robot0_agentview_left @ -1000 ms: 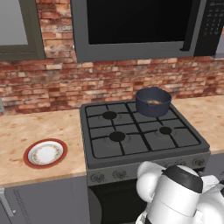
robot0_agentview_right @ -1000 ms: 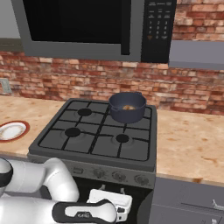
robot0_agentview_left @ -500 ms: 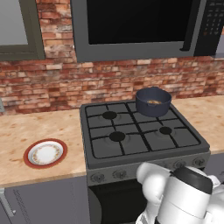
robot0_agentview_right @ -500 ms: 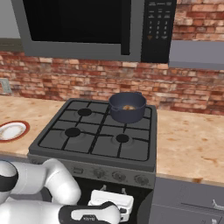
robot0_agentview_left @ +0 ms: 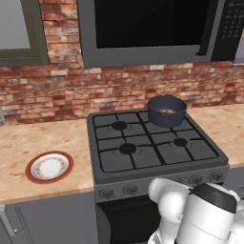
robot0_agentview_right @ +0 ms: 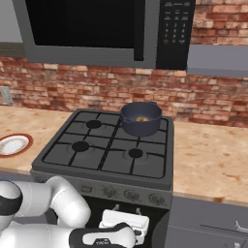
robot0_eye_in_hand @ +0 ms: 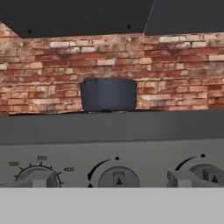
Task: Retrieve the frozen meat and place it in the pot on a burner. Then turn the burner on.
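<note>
Reaching low, arm (robot0_agentview_right: 53,220) levels hand toward stove knobs (robot0_eye_in_hand: 118,178).

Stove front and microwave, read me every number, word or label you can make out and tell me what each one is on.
"300", "350", "400": around the leftmost knob on the stove's control panel, hand view.
Microwave keypad: light marks on its buttons, too small to read.
Dark label on the robot's hand: small pale lettering, too blurred to read.
Other knobs: pointer marks, no text.
</note>
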Controlling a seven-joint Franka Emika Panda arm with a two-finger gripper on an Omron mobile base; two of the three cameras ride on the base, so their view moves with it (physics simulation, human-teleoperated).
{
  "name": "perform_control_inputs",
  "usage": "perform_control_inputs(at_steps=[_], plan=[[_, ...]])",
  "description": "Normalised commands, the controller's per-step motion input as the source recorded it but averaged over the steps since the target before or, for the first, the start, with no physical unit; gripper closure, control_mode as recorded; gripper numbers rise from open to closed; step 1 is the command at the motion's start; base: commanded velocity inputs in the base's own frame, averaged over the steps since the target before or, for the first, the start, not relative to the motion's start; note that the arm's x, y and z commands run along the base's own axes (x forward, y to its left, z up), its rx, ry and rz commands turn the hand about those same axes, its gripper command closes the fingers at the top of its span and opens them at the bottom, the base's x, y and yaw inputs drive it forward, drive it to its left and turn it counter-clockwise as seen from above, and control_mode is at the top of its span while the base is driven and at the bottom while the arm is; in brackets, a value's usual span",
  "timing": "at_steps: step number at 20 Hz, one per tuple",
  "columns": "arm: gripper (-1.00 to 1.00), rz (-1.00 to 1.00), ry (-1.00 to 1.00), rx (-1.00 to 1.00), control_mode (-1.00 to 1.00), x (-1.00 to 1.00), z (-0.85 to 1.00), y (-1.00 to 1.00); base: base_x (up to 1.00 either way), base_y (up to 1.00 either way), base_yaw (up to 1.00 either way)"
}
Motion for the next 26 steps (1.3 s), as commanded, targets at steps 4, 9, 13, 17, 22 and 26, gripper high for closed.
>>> perform_control_inputs(at_steps=[4, 9, 13, 17, 22, 26], plan=[[-1.0, -0.09, 0.07, -0.02, -1.0, 0.14, -0.03, 0.0, 0.0, 0.0, 0.0], [-1.0, -0.09, 0.09, -0.01, -1.0, 0.03, -0.17, 0.0, 0.0, 0.0, 0.0], [-1.0, -0.02, 0.06, 0.0, -1.0, 0.02, -0.18, 0.05, 0.0, 0.0, 0.0], [-1.0, 0.0, 0.0, 0.0, -1.0, 0.04, -0.11, 0.02, 0.0, 0.0, 0.0], [-1.0, 0.0, 0.0, 0.0, -1.0, 0.13, -0.05, 0.0, 0.0, 0.0, 0.0], [-1.0, 0.0, -0.01, 0.0, -1.0, 0.27, -0.05, 0.06, 0.0, 0.0, 0.0]])
